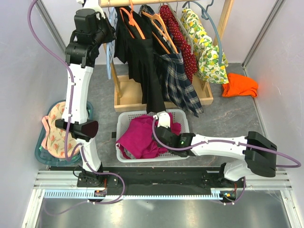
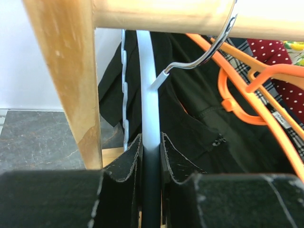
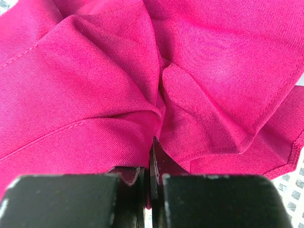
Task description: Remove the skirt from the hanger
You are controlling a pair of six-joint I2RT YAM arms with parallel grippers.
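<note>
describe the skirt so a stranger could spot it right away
Look in the white basket in front of the wooden rack. The skirt lies there, held by the right tool. It alone is plain magenta-pink.

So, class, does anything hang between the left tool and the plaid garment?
Yes. The left tool grips a light-blue hanger at the rail's end; the black garment and a bright orange hanger hang between it and the plaid garment.
</note>
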